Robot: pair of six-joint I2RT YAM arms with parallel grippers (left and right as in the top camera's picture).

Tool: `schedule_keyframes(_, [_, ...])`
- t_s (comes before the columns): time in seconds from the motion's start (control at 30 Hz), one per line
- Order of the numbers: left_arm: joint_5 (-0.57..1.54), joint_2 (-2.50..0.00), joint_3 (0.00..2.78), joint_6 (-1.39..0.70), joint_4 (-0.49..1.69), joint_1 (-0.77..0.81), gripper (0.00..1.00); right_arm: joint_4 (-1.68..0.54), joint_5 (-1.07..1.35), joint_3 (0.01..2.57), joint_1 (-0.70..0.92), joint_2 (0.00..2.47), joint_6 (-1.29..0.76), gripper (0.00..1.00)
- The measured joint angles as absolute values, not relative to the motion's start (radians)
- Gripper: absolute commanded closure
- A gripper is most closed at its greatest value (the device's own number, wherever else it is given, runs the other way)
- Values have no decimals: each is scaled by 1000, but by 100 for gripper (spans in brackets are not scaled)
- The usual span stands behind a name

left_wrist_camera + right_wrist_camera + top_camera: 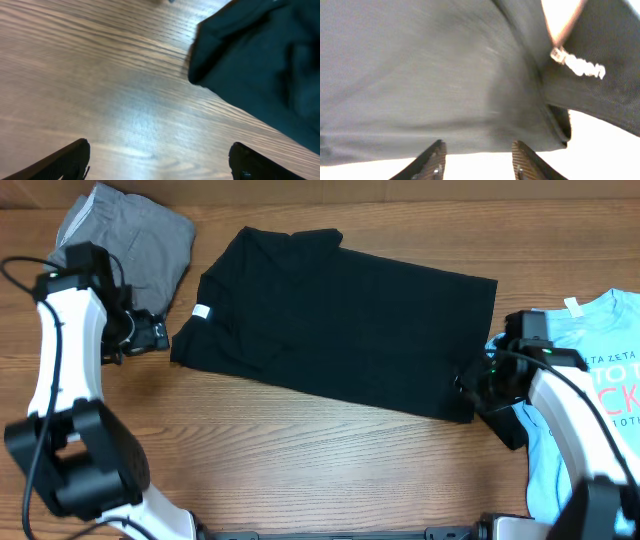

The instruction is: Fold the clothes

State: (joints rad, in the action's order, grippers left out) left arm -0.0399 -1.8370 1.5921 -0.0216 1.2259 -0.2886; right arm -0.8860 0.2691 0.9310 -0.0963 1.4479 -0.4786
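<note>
Black T-shirt (340,320) lies spread across the middle of the table (300,470), white neck tag (201,312) at its left end. Left gripper (160,155) hangs over bare wood just beside that end, jaws wide apart, holding nothing. Right gripper (479,150) sits at the shirt's near right corner, jaws partly parted, cloth edge just past the fingertips, nothing pinched.

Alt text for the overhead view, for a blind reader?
A black T-shirt lies spread on a wooden table, the left claw by its tagged edge and the right claw at its opposite corner. A grey garment and light-blue printed tee lie at either side.
</note>
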Motion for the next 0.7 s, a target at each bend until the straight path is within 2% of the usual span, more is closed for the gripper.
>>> schedule_keyframes(0.33, [-18,-1577,1606,-106,1403,-289,5,-892,368,961,-96,1227,-470,38])
schedule_keyframes(0.5, [-10,-1565,1605,-114,1468,-288,3,-923,379,961,-96,1226,-471,35])
schedule_keyframes(0.7, [40,-1565,1488,-123,1416,-288,4,-956,386,961,-96,1228,-471,33])
